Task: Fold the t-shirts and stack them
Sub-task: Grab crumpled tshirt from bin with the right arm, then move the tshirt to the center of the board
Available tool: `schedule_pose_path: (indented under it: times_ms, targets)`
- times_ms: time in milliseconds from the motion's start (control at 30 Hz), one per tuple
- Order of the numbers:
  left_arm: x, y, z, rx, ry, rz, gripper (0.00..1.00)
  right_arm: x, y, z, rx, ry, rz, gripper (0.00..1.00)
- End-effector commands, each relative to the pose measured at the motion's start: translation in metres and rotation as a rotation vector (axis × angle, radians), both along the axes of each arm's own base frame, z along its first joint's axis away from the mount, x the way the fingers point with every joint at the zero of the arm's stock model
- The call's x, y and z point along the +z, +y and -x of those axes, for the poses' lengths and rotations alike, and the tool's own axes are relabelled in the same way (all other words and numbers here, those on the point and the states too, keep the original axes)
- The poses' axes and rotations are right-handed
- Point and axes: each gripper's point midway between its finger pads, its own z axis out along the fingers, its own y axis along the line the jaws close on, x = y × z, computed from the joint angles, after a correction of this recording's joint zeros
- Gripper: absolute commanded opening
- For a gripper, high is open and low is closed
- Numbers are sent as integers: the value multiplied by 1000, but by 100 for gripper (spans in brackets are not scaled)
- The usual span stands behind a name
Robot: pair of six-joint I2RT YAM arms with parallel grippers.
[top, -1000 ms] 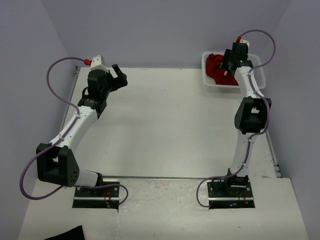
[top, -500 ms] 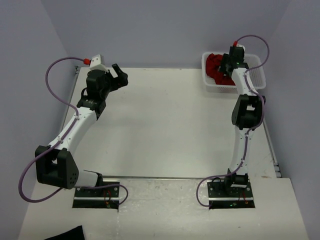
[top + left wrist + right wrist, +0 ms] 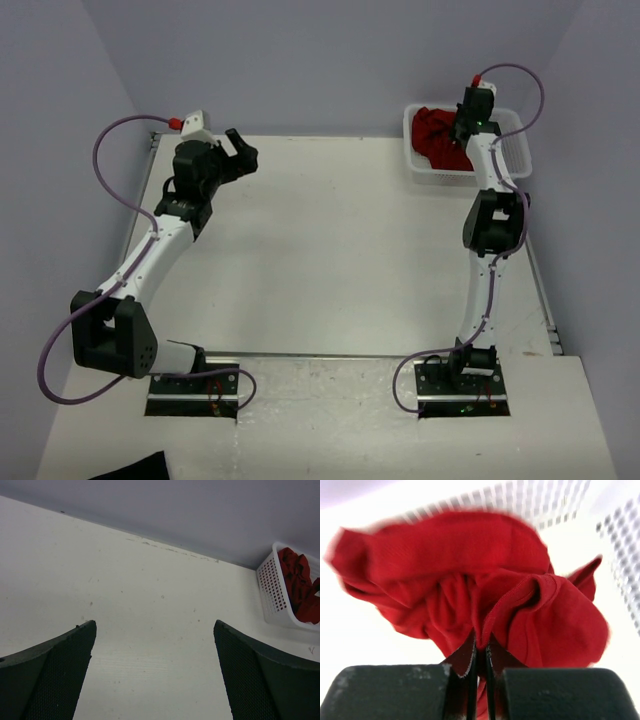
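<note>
- The white table (image 3: 330, 250) stretches between the two arms with no shirt spread on it. The task therefore looks to be at its first step: fetching a shirt out for folding, with no fold made yet.
- The white mesh basket (image 3: 440, 177) stands at the far right corner of the table.
- The dark red t-shirt (image 3: 470, 580) sits bunched in loose folds inside the basket, directly in front of the right arm's wrist.
- The right gripper (image 3: 480, 662) reaches into the basket, its jaws pressed together on a raised ridge of the red cloth, which rises from between the fingertips. The next move probably calls for a lift high enough for the cloth to clear the basket wall, then a carry toward the near left onto the table. So thin a pinch may slip.
- The left gripper (image 3: 155, 670) hovers over the far left of the table, jaws wide apart and holding nothing, well apart from the shirt. It will likely be needed to help spread the shirt.
</note>
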Motion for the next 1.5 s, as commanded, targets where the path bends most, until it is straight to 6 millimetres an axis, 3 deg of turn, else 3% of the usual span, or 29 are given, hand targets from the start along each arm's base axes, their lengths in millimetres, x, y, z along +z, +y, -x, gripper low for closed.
schedule_pose_path:
  times_ms: [0, 67, 100, 167, 200, 267, 300, 367, 400, 500, 533, 567, 633, 667, 733, 767, 867, 900, 1100, 1167, 1267, 1300, 1367, 1467]
  targets:
    - [4, -5, 1, -25, -32, 21, 99, 99, 1, -17, 27, -220, 27, 0]
    - [4, -5, 1, -28, -32, 18, 98, 137, 15, -17, 51, -308, 30, 0]
    - [3, -6, 1, -30, -31, 18, 98, 182, 23, -11, 79, -397, 42, 0]
    - [1, -7, 1, -37, -28, 8, 97, 221, 45, -1, 118, -468, 60, 0]
    - [-2, -7, 1, -37, -19, 6, 97, 262, 50, 15, 139, -532, 97, 0]
    - [-5, -8, 2, -45, -11, 4, 96, 303, 87, 31, 211, -612, 156, 0]
    - [-8, -8, 3, -47, -4, 1, 96, 343, 94, 52, 221, -688, 183, 0]
    - [-11, -8, 5, -47, 5, -2, 96, 389, 122, 77, 283, -762, 270, 0]
    - [-15, -8, 7, -45, 15, -3, 96, 432, 128, 105, 287, -844, 294, 0]
    - [-21, -8, 12, -51, 25, -1, 96, 492, 156, 158, 330, -969, 333, 0]
    - [-22, -8, 13, -49, 27, -2, 96, 524, 157, 193, 332, -1041, 327, 0]
    - [-23, -13, 16, -80, 31, 6, 96, 537, 173, 213, 375, -1080, 312, 0]
    - [-26, -15, 19, -88, 50, 15, 96, 555, 185, 244, 414, -1127, 295, 0]
    - [-26, -18, 24, -106, 50, 24, 96, 571, 196, 274, 459, -1174, 282, 0]
    - [-23, -22, 29, -121, 43, 35, 96, 575, 207, 296, 517, -1177, 279, 0]
    - [-20, -26, 36, -137, 34, 41, 95, 582, 213, 319, 556, -1201, 265, 0]
    - [-6, -29, 47, -150, 1, 44, 95, 577, 230, 345, 647, -1189, 218, 0]
    - [-4, -28, 50, -149, 1, 45, 95, 581, 226, 363, 665, -1201, 200, 0]
    - [31, -26, 71, -149, -59, 66, 94, 581, 244, 404, 786, -1215, 124, 0]
    - [42, -27, 76, -163, -80, 80, 94, 575, 248, 402, 795, -1179, 112, 0]
    - [46, -32, 81, -194, -80, 91, 93, 543, 261, 386, 820, -1081, 111, 0]
    - [46, -33, 83, -200, -79, 95, 93, 521, 271, 375, 840, -1037, 117, 0]
    - [45, -34, 84, -207, -77, 97, 93, 497, 290, 363, 889, -993, 112, 0]
    - [45, -30, 84, -184, -76, 91, 93, 451, 331, 323, 957, -875, 111, 0]
